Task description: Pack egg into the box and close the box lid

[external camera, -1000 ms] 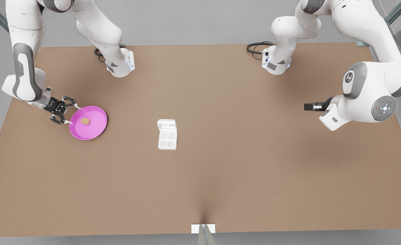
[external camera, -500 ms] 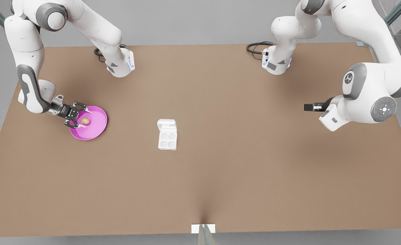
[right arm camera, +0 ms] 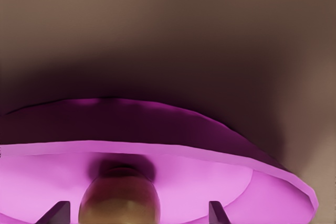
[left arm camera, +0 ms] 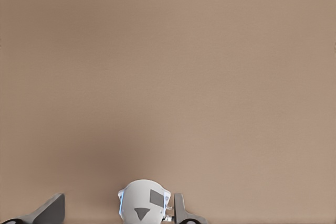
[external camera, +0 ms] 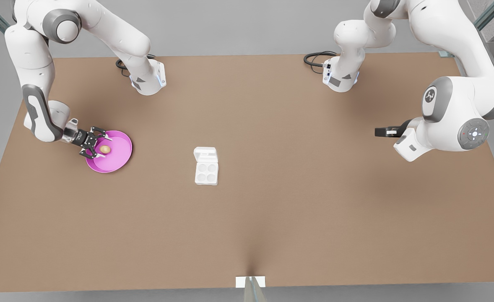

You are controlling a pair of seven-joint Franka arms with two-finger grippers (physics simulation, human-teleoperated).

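Right gripper (external camera: 97,147) low over the pink dish (external camera: 119,161), fingers (right arm camera: 59,211) spread either side of the egg (external camera: 105,149), not pinching it. Box (external camera: 206,172) well apart on the table (external camera: 272,218), box lid (external camera: 206,154) lying open. Left gripper (external camera: 380,132) waiting far off, open.

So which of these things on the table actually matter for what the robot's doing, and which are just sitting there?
Part of the job:
- egg, lying in the pink dish
- box, open, four empty cups
- box lid, folded back
- right gripper, open around the egg

Just there:
- pink dish
- left gripper, waiting at the front view's right
- table
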